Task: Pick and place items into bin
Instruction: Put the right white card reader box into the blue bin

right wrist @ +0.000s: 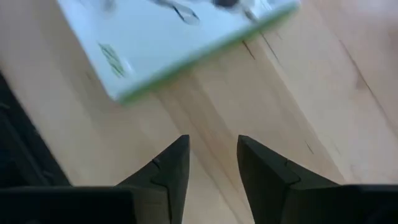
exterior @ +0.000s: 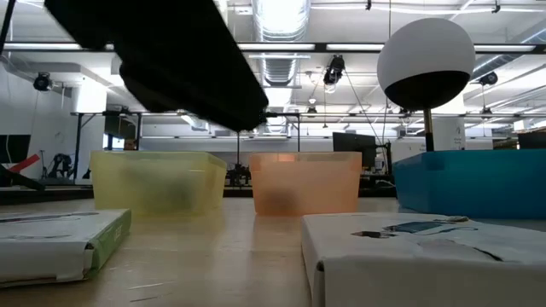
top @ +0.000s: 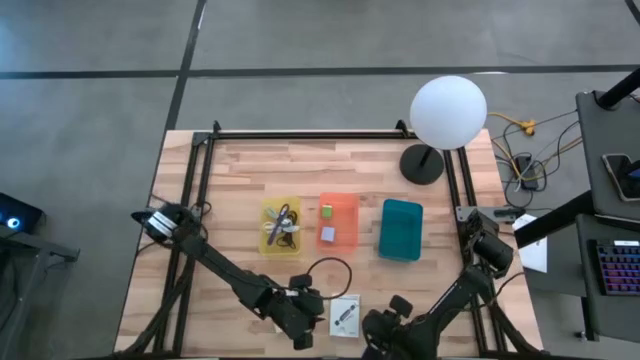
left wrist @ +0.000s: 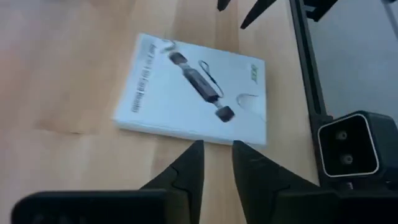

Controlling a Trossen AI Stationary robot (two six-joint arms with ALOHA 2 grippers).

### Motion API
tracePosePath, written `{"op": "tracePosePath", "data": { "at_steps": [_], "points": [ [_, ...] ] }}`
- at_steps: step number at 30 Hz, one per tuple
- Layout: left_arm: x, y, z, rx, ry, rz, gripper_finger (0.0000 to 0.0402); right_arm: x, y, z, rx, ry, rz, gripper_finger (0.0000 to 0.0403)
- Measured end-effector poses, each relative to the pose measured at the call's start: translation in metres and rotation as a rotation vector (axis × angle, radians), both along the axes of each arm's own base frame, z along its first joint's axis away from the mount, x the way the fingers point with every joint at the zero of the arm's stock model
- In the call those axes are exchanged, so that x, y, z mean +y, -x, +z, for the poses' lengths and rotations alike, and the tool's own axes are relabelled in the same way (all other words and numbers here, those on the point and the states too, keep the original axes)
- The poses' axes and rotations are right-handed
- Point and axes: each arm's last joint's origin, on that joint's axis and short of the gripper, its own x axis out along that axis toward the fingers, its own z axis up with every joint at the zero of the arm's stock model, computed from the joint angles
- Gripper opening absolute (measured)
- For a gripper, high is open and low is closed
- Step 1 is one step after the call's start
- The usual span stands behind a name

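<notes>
On the pale wooden plank table (top: 240, 175), the translucent yellow plastic bin (top: 281, 226) already holds a strap and cable, the orange bin (top: 338, 221) holds a green cube and a grey piece, and the teal bin (top: 401, 229) looks empty. One white flat rectangular card box with dark print (top: 345, 316) lies unpicked at the near edge between the arms. The left gripper (left wrist: 216, 163) and right gripper (right wrist: 212, 158) both stand slightly parted, holding nothing, just beside it; beyond is an open workshop hall.

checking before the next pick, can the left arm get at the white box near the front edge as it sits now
Probably yes. The left gripper hangs just short of the white box, empty, jaws slightly apart, with bare table between. The right gripper is close on the other side.
</notes>
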Motion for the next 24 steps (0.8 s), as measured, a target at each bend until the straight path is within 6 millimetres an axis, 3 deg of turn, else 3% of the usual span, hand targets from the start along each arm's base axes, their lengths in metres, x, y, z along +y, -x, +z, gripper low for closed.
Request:
{"op": "tracePosePath", "data": {
  "at_steps": [12, 24],
  "points": [
    [0.0, -0.013, -0.005, -0.033, 0.042, 0.031, 0.0051, -0.006, 0.002, -0.005, 0.018, 0.106, 0.137, 0.0133],
    [0.012, -0.026, -0.035, 0.052, 0.044, 0.021, 0.0051, -0.019, -0.013, -0.005, 0.038, 0.119, 0.174, 0.0116]
  ]
}}
